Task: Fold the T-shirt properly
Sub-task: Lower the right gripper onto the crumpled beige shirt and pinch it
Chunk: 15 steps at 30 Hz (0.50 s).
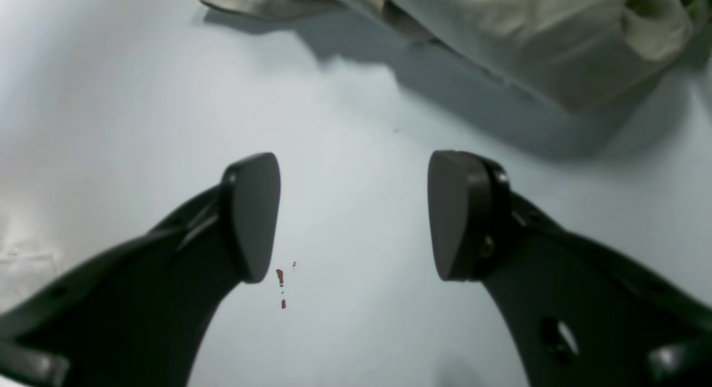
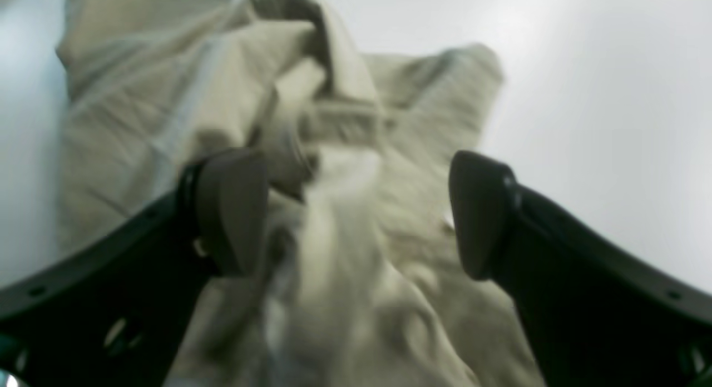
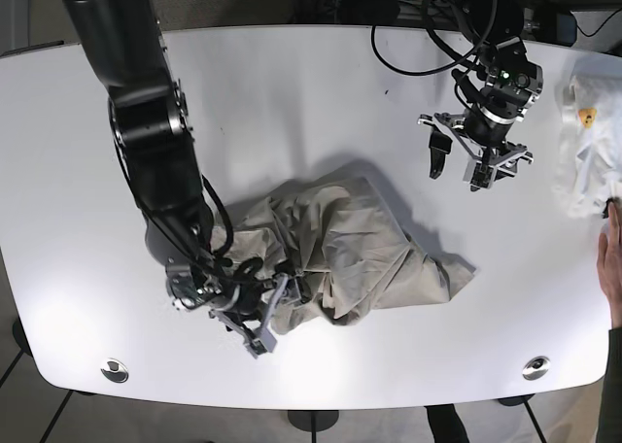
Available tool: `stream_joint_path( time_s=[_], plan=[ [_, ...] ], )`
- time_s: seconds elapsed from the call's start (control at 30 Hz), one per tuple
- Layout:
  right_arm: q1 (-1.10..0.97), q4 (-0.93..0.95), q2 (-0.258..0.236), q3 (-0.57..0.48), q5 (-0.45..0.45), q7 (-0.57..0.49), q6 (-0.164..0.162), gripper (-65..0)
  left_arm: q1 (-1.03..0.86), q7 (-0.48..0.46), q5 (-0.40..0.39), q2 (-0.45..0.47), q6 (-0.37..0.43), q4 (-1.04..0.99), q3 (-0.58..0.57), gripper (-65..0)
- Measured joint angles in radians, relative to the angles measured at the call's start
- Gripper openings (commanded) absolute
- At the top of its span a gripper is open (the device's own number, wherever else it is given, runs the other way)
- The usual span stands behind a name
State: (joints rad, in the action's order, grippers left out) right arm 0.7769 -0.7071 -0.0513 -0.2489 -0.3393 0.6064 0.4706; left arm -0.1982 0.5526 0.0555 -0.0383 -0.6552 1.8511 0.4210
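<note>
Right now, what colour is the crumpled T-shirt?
The T-shirt is plain beige, with no pattern. The base view shows it best.

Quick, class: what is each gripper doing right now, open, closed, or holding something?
Left gripper: open, empty, above bare table, clear of the T-shirt.
Right gripper: jaws open, straddling the crumpled T-shirt, not clamped on it.

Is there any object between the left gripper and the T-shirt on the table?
Nothing visible. Only bare white table lies between the open left gripper and the crumpled T-shirt. The plastic bag lies off to the side, by the edge.
</note>
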Motion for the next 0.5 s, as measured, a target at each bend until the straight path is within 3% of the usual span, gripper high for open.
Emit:
stream_joint_path(
  time_s=[0.17,0.27,0.33,0.43,0.5],
  plan=[
    [0.04,0.09,0.049,0.0,0.0,0.0,-0.003,-16.8,0.005,0.0,-0.002,0.0,0.0,-0.042,-0.001,-26.4],
    [0.0,0.1,0.05,-0.001,0.001,-0.004,-0.004,-17.1,0.007,0.0,-0.003,0.0,0.0,-0.043,-0.001,-26.4],
    [-0.045,0.105,0.042,-0.001,0.002,-0.005,-0.006,-27.9,0.007,0.0,-0.002,0.0,0.0,-0.044,-0.002,-26.4],
    [-0.077,0.109,0.04,-0.001,0.002,-0.058,-0.008,-56.6,0.008,0.0,-0.003,0.0,0.0,-0.044,-0.003,-26.4],
    [-0.076,0.106,0.04,0.005,0.001,-0.066,-0.008,-60.7,0.014,0.001,-0.003,0.0,-0.001,-0.046,-0.003,-26.4]
  ],
)
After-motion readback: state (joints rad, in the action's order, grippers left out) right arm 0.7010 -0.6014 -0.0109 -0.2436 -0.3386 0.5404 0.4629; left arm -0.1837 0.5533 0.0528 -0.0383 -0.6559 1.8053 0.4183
